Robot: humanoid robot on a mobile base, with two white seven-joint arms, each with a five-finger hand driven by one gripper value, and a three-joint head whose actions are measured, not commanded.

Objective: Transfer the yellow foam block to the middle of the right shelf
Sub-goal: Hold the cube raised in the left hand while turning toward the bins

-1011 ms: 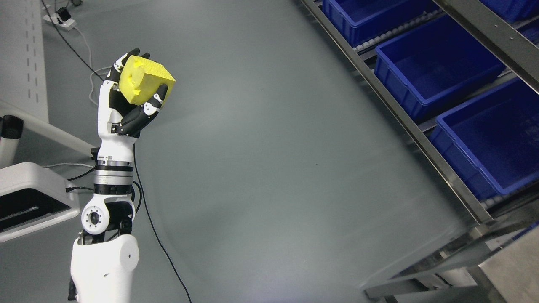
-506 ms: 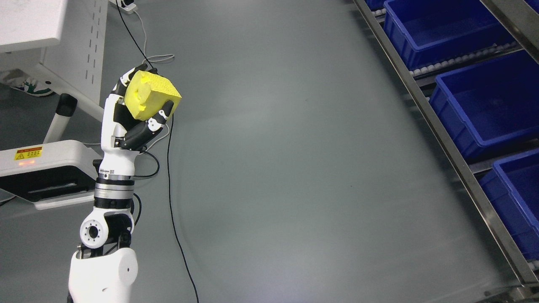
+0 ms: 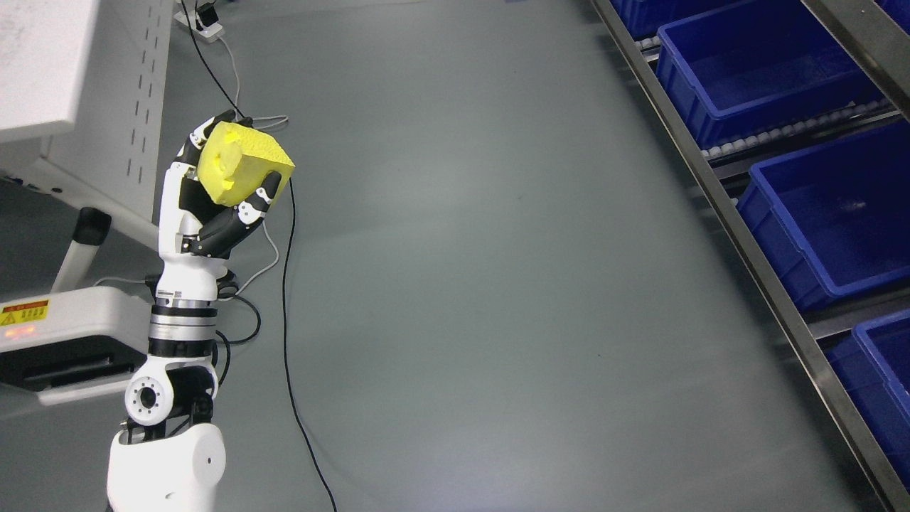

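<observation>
My left hand is raised at the left of the head view, fingers curled around a yellow foam block with dented faces. The block sits in the palm, held above the grey floor. The shelf runs along the right edge, a metal rack with blue bins on roller tracks. The hand and block are far to the left of the shelf. The right arm does not show.
A white table with a perforated leg stands at the upper left, with a white machine base below it. Black and white cables lie on the floor beside my arm. Grey floor spans the middle.
The whole picture has shifted, so the camera has moved: the shelf bins slid right and down, the table came into view. The left hand keeps the same hold on the block.
</observation>
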